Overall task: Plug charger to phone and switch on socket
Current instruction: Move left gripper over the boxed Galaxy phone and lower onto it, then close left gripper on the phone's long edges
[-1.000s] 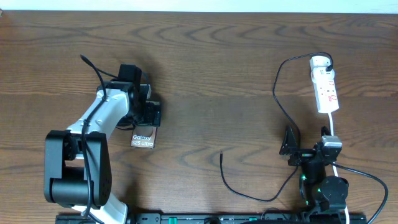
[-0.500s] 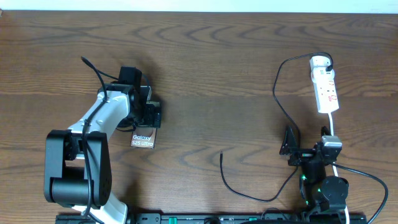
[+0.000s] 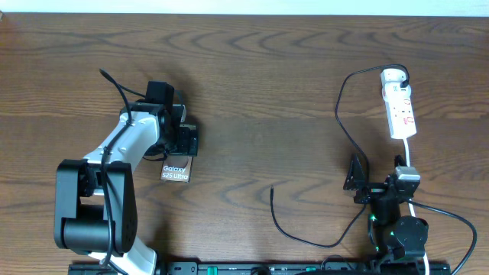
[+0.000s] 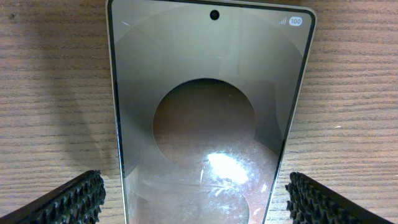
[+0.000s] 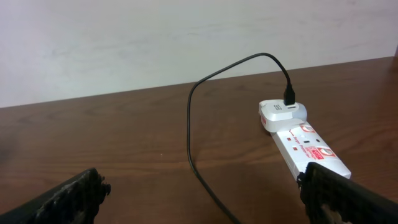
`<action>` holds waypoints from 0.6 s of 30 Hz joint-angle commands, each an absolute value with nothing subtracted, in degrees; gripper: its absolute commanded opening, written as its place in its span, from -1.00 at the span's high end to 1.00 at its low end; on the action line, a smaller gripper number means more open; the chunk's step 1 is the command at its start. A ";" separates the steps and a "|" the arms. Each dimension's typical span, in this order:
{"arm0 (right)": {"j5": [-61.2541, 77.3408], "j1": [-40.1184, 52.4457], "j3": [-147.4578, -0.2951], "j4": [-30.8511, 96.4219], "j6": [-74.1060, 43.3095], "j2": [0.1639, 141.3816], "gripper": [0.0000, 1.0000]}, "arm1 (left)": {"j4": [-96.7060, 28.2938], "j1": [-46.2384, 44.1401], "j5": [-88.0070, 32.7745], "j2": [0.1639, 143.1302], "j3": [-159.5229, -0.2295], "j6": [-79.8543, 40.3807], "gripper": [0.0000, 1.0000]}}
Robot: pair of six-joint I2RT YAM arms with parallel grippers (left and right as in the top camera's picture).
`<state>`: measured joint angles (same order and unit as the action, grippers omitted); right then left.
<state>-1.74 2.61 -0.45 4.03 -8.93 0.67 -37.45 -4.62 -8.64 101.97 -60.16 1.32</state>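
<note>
left gripper, fingers spread apart, straddling the flat bronze-brown phone lying at left on the dark wooden table; right gripper, fingers likewise apart and empty, facing the white elongated power strip at far right, whose thin black charger cable trails to a free tip near centre.

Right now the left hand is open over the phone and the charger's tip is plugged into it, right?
No. The overhead view shows the charger's tip lying loose on the table, apart from the phone. The left hand is indeed open over the phone.
</note>
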 commanded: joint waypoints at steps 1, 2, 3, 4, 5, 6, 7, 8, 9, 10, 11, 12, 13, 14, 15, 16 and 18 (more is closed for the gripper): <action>-1.80 3.01 -0.32 4.19 -8.49 0.45 -0.99 | -37.23 -4.86 -8.05 102.76 -58.74 1.85 -0.85; -1.78 3.01 -0.32 4.19 -8.49 0.45 -0.99 | -36.73 -4.86 -8.05 102.76 -58.26 1.87 -0.85; -1.80 3.01 -0.32 4.19 -8.49 0.45 -0.99 | -36.49 -4.86 -8.05 102.76 -58.02 1.87 -0.84; -1.80 3.01 -0.32 4.19 -8.49 0.45 -0.99 | -35.40 -4.86 -8.05 102.76 -57.14 1.85 -0.84; -1.78 3.01 -0.32 4.19 -8.49 0.45 -0.99 | -34.87 -4.86 -8.05 102.76 -56.71 1.85 -0.84; -1.80 3.01 -0.32 4.21 -8.49 0.45 -0.99 | -34.22 -4.86 -8.05 102.76 -56.12 1.83 -0.84; -1.78 3.01 -0.32 4.21 -8.49 0.45 -0.99 | -33.91 -4.91 -8.05 102.76 -55.81 1.83 -0.84; -1.80 3.01 -0.32 4.19 -8.49 0.45 -0.99 | -33.85 -5.02 -8.05 102.76 -55.66 1.83 -0.84; -1.78 3.01 -0.32 4.19 -8.49 0.45 -0.99 | -33.85 -5.23 -8.05 102.76 -55.66 1.85 -0.85; -1.78 3.01 -0.32 4.19 -8.49 0.45 -0.99 | -33.71 -5.65 -7.81 102.76 -55.66 1.85 -0.84; -1.80 3.01 -0.32 4.19 -8.49 0.45 -0.99 | -33.69 -5.93 -7.62 102.76 -55.66 1.87 -0.84; -1.78 3.01 -0.32 4.19 -8.49 0.45 -0.98 | -33.69 -6.35 -6.57 102.76 -55.66 1.85 -0.84; -1.80 3.01 -0.32 4.19 -8.49 0.45 -0.98 | -33.69 -7.35 -4.64 102.76 -55.68 1.83 -0.84; -1.78 3.01 -0.32 4.19 -8.49 0.45 -0.99 | -33.65 -7.97 -3.70 102.76 -55.66 1.80 -0.84; -1.78 3.01 -0.32 4.19 -8.49 0.45 -0.98 | -33.61 -8.58 -3.07 102.76 -55.66 1.83 -0.85; -1.80 2.98 -0.32 4.19 -8.49 0.45 -0.99 | -33.58 -9.41 -2.20 102.76 -55.68 1.80 -0.84; -1.78 3.01 -0.32 4.19 -8.49 0.45 -0.98 | -33.56 -10.46 -1.06 102.76 -55.68 1.80 -0.84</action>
<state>-1.74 2.61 -0.45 4.03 -8.93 0.64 -33.56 -8.71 -3.33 101.80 -56.75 1.50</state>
